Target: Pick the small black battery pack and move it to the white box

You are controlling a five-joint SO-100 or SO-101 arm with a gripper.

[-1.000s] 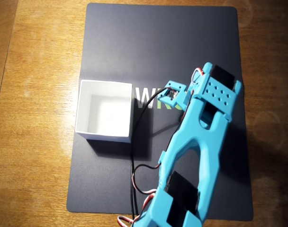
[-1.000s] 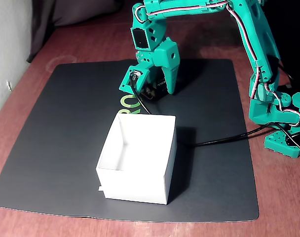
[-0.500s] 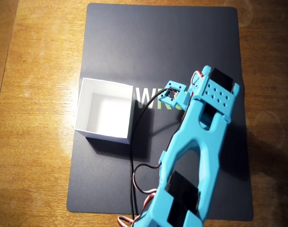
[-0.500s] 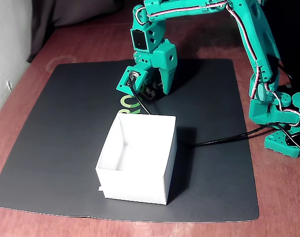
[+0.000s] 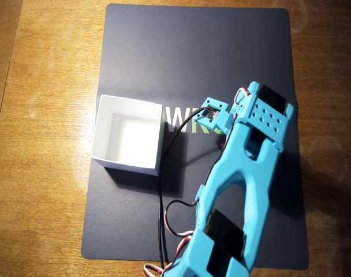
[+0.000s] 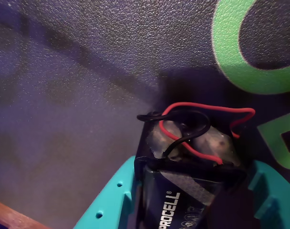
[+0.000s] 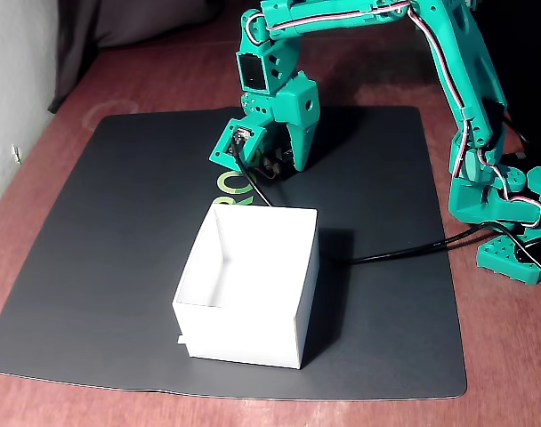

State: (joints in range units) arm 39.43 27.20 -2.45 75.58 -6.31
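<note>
The small black battery pack (image 6: 170, 206), with white lettering and thin red and black wires looped over its top, sits between the two teal fingers of my gripper (image 6: 192, 168) in the wrist view. My gripper (image 7: 273, 161) points down at the dark mat just behind the white box (image 7: 244, 334) and is part open around the pack, which stays low over the mat. In the overhead view the arm hides the pack; the gripper (image 5: 217, 122) is to the right of the white box (image 5: 126, 164), whose white inside holds nothing.
A dark mat (image 7: 119, 222) with green lettering covers the wooden table (image 5: 43, 115). A black cable (image 7: 395, 251) runs across the mat from the arm's base (image 7: 506, 209) at the right, passing beside the box.
The jaws have stayed part open around the battery pack over the last second. The arm has shifted slightly; the box has not moved.
</note>
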